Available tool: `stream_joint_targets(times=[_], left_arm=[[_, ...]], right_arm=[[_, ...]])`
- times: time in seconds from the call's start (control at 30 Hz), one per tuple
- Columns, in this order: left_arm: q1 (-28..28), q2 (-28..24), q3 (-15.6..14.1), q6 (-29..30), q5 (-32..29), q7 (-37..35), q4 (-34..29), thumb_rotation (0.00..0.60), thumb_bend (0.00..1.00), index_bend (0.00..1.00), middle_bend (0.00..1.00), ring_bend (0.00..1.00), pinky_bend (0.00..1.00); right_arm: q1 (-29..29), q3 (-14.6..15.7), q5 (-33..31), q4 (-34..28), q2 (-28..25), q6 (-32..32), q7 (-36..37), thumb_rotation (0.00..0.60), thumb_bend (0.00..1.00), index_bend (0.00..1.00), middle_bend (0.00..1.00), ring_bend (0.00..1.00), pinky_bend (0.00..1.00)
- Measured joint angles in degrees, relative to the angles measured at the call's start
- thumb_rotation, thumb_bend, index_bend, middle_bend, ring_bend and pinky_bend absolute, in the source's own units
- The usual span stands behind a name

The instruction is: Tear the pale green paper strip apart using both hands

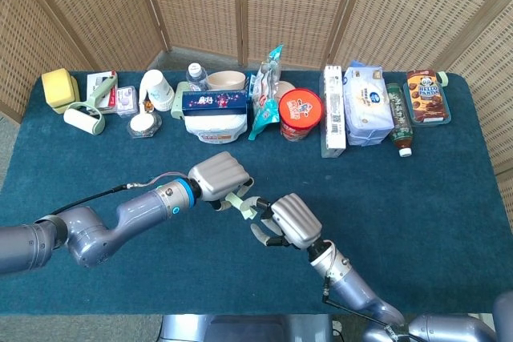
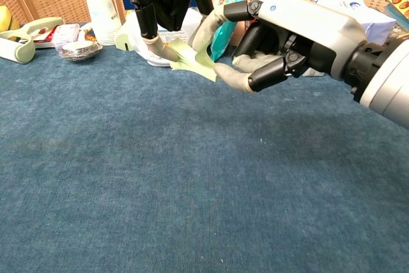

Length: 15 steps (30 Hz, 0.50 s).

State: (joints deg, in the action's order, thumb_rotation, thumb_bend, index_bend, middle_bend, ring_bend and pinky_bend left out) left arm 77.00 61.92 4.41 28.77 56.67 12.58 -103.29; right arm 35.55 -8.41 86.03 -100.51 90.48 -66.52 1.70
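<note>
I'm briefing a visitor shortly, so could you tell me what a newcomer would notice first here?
Most striking are the left hand and right hand meeting above mid-table, both pinching the pale green paper strip between them. Behind, a row of clutter lines the table's far edge, the red-lidded tub standing out.

It looked like a staged lab bench: a blue-clothed table [image 1: 72,158] fenced behind by wicker screens [image 1: 192,6], with groceries [image 1: 300,114] lined along the table's far edge.
</note>
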Motion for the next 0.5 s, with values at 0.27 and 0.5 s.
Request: stream_joint_targets(times=[0.27, 0.5], left_arm=[[0.11, 0.04, 0.0, 0.05, -0.03, 0.12, -0.12, 0.6, 0.46, 0.66, 1.0, 1.0, 1.0], [0.15, 0.25, -0.09, 0.09, -0.06, 0.21, -0.13, 0.6, 0.46, 0.66, 1.0, 1.0, 1.0]], right_arm=[[-0.05, -0.28, -0.13, 0.43, 0.4, -0.37, -0.05, 0.6, 0.48, 0.44, 1.0, 1.0, 0.96], [-0.12, -0.41, -0.07, 0.54, 0.52, -0.67, 0.22, 0.6, 0.48, 0.45, 1.0, 1.0, 0.96]])
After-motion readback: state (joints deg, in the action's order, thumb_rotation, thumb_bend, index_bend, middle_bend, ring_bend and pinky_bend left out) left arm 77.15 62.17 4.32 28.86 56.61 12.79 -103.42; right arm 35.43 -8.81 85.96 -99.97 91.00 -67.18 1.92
